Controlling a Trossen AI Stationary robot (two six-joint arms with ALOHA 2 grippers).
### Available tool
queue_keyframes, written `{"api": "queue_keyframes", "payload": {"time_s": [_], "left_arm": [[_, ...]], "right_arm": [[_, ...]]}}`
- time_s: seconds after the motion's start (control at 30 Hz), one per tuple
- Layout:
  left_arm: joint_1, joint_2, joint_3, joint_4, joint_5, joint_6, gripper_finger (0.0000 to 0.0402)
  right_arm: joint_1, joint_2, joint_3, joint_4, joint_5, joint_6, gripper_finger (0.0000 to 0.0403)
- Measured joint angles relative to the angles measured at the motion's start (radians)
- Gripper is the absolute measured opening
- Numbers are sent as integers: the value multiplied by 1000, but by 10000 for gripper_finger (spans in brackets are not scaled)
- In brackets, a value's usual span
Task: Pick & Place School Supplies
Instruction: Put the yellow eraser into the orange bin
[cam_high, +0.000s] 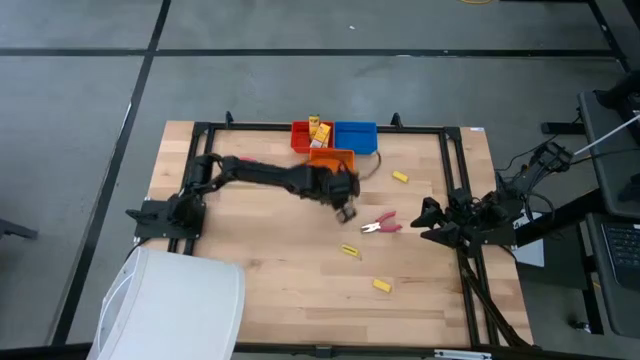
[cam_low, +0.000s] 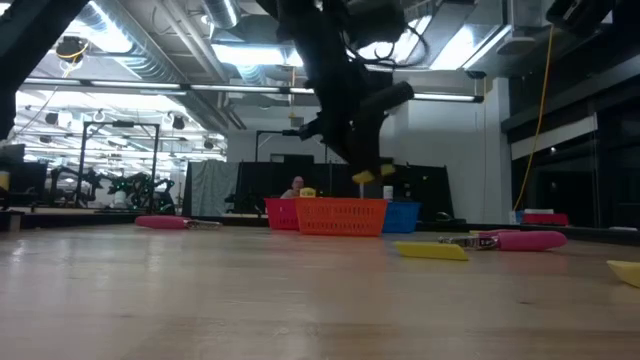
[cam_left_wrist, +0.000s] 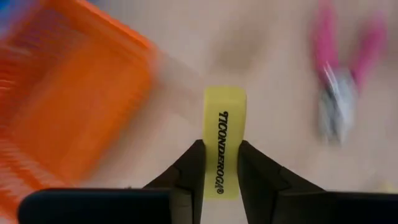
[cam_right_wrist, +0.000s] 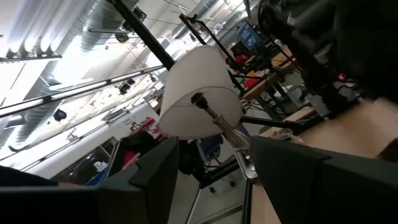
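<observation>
My left arm stretches rightward across the table's middle, its gripper (cam_left_wrist: 220, 163) raised above the surface, fingers (cam_left_wrist: 186, 168) clamped on something yellow. My right arm waits folded at the right edge, gripper (cam_high: 427, 214) parted.

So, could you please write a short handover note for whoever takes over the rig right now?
Left pincer: shut on a yellow eraser, lifted off the table beside the orange bin.
Right pincer: parked at the table's right edge, carrying nothing.
Done: yellow packets stand in the red bin.
Left: pink-handled pliers and three yellow erasers lie loose on the table.
</observation>
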Motion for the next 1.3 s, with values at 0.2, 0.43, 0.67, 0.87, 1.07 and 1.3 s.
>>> {"api": "queue_keyframes", "payload": {"time_s": [0.2,0.43,0.67,0.87,1.07,1.3], "left_arm": [[98,-12,0,143,-45,-148,68],[171,1,2,157,-61,-165,68],[198,65,2,102,-40,-116,68],[217,86,2,97,-11,-73,69],[231,85,2,102,26,-67,109],[218,80,2,90,32,-18,174]], "right_arm": [[20,0,0,-3,65,-17,205],[32,0,0,-4,95,-19,205],[32,0,0,-6,135,-21,205],[32,0,0,-6,159,-13,205],[32,0,0,-6,169,-7,205],[32,0,0,-6,171,-8,205]]}}
